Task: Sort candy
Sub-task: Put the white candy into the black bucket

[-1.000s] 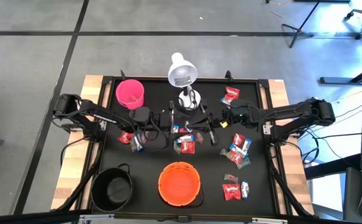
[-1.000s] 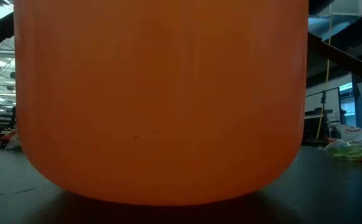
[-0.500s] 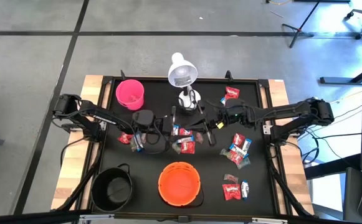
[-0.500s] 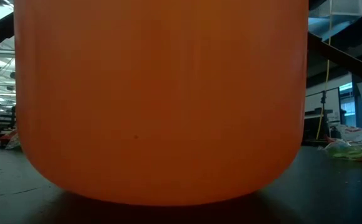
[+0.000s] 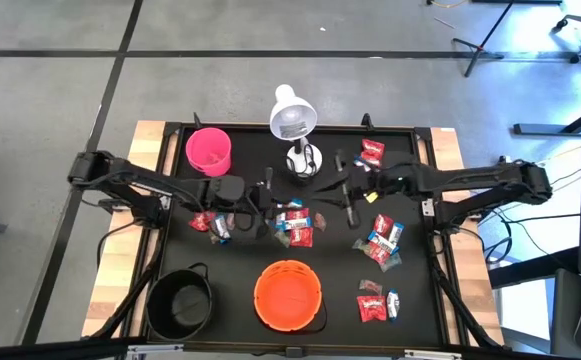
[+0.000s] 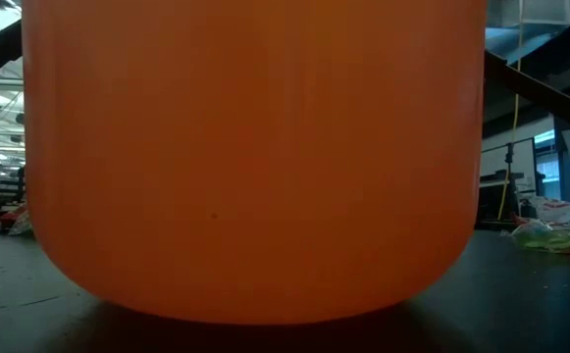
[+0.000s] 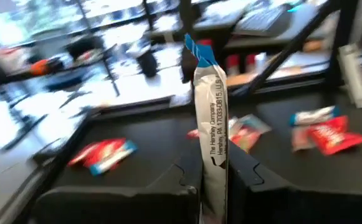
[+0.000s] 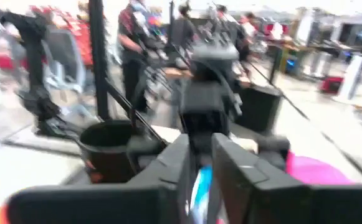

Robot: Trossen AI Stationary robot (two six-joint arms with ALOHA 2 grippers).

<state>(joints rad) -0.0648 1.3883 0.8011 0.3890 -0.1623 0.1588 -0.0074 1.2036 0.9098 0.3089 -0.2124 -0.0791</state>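
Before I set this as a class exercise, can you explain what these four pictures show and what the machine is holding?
Two dark robot arms work over a black table. One camera looks straight down; one sits at table height, filled by the round orange bowl; one rides on each wrist. On the table lie small red and blue-and-white wrapped candies, a pink cup, a black pot and a white lamp. The left gripper is shut on a white-and-blue candy wrapper, seen upright from its wrist. The right gripper is near the table's middle; whether it holds anything is unclear.
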